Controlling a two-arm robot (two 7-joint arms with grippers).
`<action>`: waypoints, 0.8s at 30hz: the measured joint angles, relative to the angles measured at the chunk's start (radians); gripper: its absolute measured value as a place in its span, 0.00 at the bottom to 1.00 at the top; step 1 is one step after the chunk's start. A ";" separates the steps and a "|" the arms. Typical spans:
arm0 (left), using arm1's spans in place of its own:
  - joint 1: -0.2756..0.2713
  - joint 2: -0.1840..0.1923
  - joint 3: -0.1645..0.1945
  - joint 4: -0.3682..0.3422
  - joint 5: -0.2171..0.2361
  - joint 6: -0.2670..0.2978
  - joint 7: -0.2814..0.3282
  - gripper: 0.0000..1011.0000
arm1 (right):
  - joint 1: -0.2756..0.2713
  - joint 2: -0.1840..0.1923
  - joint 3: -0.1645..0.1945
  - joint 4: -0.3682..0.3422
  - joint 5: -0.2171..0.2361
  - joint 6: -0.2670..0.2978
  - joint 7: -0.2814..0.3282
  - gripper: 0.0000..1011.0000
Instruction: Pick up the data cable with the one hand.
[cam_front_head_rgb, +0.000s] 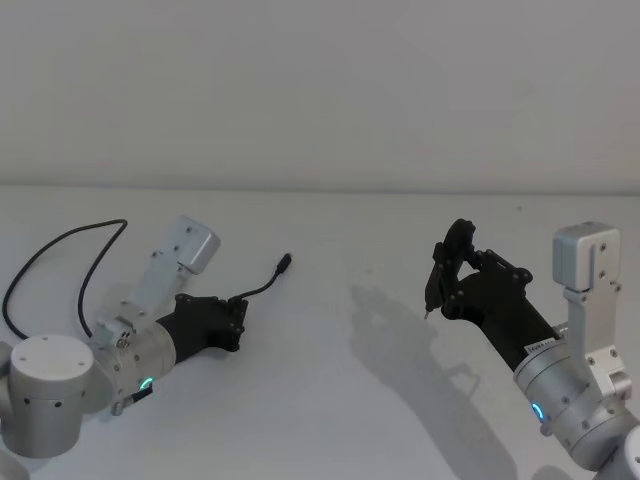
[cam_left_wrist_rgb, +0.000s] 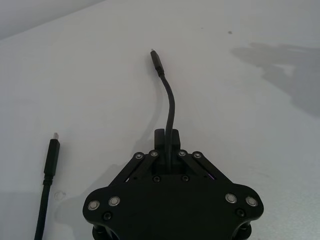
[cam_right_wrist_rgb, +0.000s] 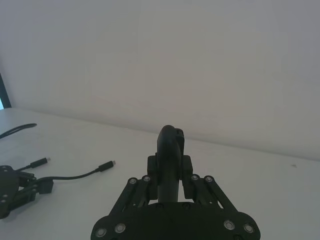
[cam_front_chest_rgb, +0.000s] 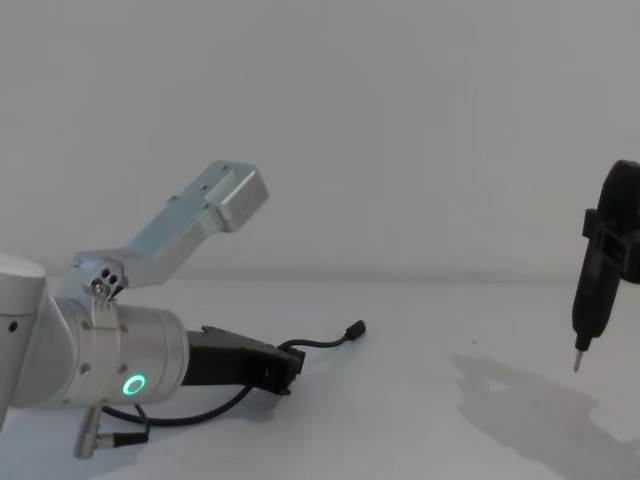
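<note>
Black left hand (cam_front_head_rgb: 238, 310) pinches the data cable (cam_front_head_rgb: 265, 285) at the table (cam_front_head_rgb: 330, 400) — right hand (cam_front_head_rgb: 452, 262), raised, clasps a tool (cam_front_chest_rgb: 583, 305).

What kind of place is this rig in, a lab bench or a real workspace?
Probably a lab test bench: a plain white table against a blank white wall, with the data cable clamped in the left pincer and a pen-like tool held in the right pincer.

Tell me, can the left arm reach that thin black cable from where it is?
Probably yes: the left gripper already looks closed on the data cable near one plug, nothing between them. The right gripper, clamping a pen-like tool, hangs aside.
</note>
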 joint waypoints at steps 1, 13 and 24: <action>0.000 0.000 0.000 0.000 -0.001 0.000 -0.003 0.05 | 0.000 0.000 0.000 0.000 0.000 0.000 0.000 0.27; -0.010 0.032 0.012 -0.011 -0.037 0.001 -0.117 0.04 | 0.018 -0.009 -0.001 0.017 -0.002 -0.003 0.015 0.27; -0.023 0.069 0.029 -0.022 -0.082 0.006 -0.234 0.04 | 0.114 -0.041 -0.045 0.120 -0.019 -0.019 0.069 0.27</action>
